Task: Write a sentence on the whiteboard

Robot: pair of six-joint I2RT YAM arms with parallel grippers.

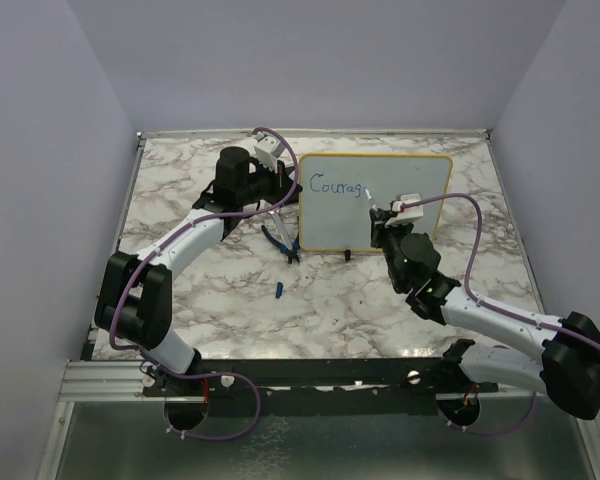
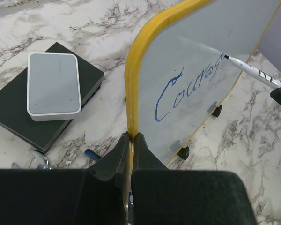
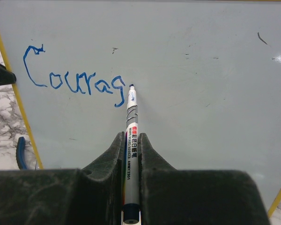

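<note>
The whiteboard [image 1: 400, 172], white with a thin yellow frame, stands tilted on small black feet at the back of the marble table. Blue letters reading "Courag" [image 3: 75, 84] run along its upper left. My left gripper [image 2: 131, 136] is shut on the board's left yellow edge [image 2: 131, 89]; from above it sits at the board's left side [image 1: 292, 185]. My right gripper [image 3: 131, 137] is shut on a white marker [image 3: 132, 117]. The marker's tip rests at the board just right of the "g". From above, the right gripper [image 1: 380, 215] is in front of the board's middle.
A grey-and-black box [image 2: 54, 86] lies on the table left of the board. Blue-handled pliers [image 1: 283, 243] lie near the board's lower left corner, and a small blue cap [image 1: 279, 290] sits nearer the arms. Plain walls enclose the table on three sides.
</note>
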